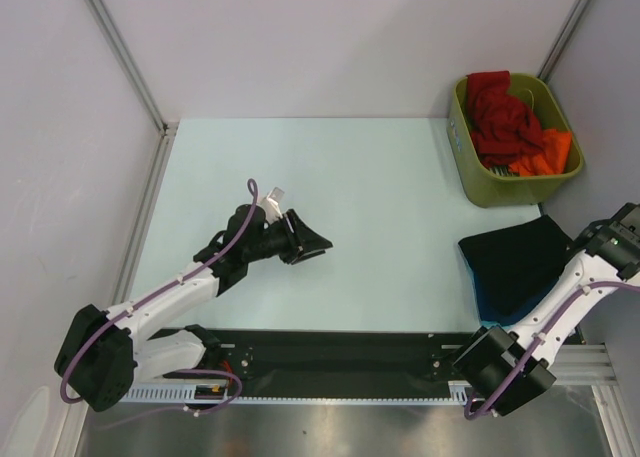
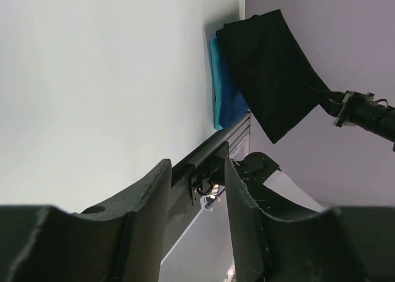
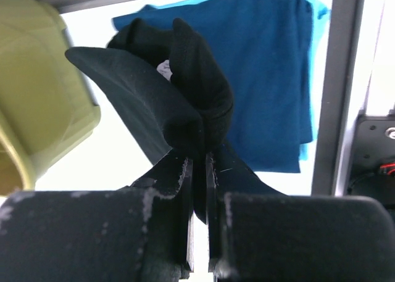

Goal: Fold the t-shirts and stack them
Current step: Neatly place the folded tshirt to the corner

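My right fingers [image 3: 178,174] pinch the black t-shirt [image 3: 185,84] above the blue t-shirt [image 3: 265,78], near right. My left fingers [image 2: 148,199] hang half-open and empty over the surface [image 1: 370,197].

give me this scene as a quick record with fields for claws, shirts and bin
left claw: open, empty, over the table
right claw: shut on an edge of the black t-shirt
black t-shirt: hangs above the blue t-shirt, near right corner
bin: far right, holds red t-shirt and orange t-shirt

Shirts, right side
Black shirt [image 1: 520,262] hangs above blue shirts [image 3: 265,78], near; red shirt [image 1: 505,117], orange shirt [image 1: 550,157] crumpled in far bin [image 1: 505,191].
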Robot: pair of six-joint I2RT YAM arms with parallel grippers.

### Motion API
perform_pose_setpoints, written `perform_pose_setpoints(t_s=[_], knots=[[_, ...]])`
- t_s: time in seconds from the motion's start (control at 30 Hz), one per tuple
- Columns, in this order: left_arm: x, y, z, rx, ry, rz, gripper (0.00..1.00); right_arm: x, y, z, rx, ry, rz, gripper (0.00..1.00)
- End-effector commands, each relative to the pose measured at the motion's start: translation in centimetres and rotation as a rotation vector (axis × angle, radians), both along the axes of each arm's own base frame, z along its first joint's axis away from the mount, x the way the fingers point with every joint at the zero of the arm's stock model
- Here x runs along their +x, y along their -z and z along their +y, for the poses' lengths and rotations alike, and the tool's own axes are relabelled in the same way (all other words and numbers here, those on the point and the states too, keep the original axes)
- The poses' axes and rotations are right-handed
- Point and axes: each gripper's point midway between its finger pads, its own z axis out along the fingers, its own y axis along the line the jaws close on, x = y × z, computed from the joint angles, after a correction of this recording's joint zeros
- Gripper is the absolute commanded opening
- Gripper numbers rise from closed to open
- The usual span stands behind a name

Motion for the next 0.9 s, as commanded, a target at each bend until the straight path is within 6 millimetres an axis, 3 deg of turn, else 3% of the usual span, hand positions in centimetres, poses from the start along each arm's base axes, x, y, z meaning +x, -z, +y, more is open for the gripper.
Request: perform_pose_setpoints(t_s=[0.0, 0.33, 0.37, 0.43, 0.47, 0.5, 0.57, 0.6, 0.73, 0.77, 0.87], knots=[[-0.1, -0.9, -0.6, -0.039, 0.025, -0.019, 0.46, -0.8, -0.5, -0.9, -0.059, 0.008, -0.016, 0.0], [-0.7, -0.2, -0.5, -0.05, 0.023, 0.01, 0.46, -2.1, 1.3, -0.4, -0.043, 0.017, 0.037, 0.0], [-0.7, -0.1, -0.4, -0.049, 0.023, 0.014, 0.46, -2.4, 1.8, -0.3, -0.037, 0.022, 0.052, 0.04], [-0.8, -0.1, -0.4, -0.056, 0.021, 0.018, 0.46, -3.4, 2.3, -0.4, -0.052, 0.03, 0.101, 0.17], [-0.8, -0.1, -0.4, -0.058, 0.024, 0.016, 0.46, -3.8, 2.8, -0.4, -0.053, 0.028, 0.131, 0.28], [-0.9, -0.1, -0.4, -0.058, 0.024, 0.017, 0.45, -4.2, 2.8, -0.6, -0.066, 0.02, 0.164, 0.5], [-1.1, -0.2, -0.4, -0.064, 0.026, 0.021, 0.46, -5.0, 2.2, -1.2, -0.123, -0.011, 0.244, 0.62], [-1.1, -0.3, -0.3, -0.067, 0.025, 0.018, 0.46, -5.1, 2.1, -1.3, -0.132, -0.025, 0.266, 0.76], [-1.4, -0.4, -0.1, -0.069, 0.023, 0.018, 0.46, -4.4, 1.5, -1.2, -0.148, -0.074, 0.255, 0.87], [-1.4, -0.6, -0.1, -0.073, 0.023, 0.014, 0.46, -4.2, 1.5, -1.0, -0.144, -0.09, 0.251, 1.0], [-1.5, -0.7, 0.0, -0.069, 0.022, 0.008, 0.46, -2.9, 0.8, -0.2, -0.142, -0.149, 0.22, 1.0]])
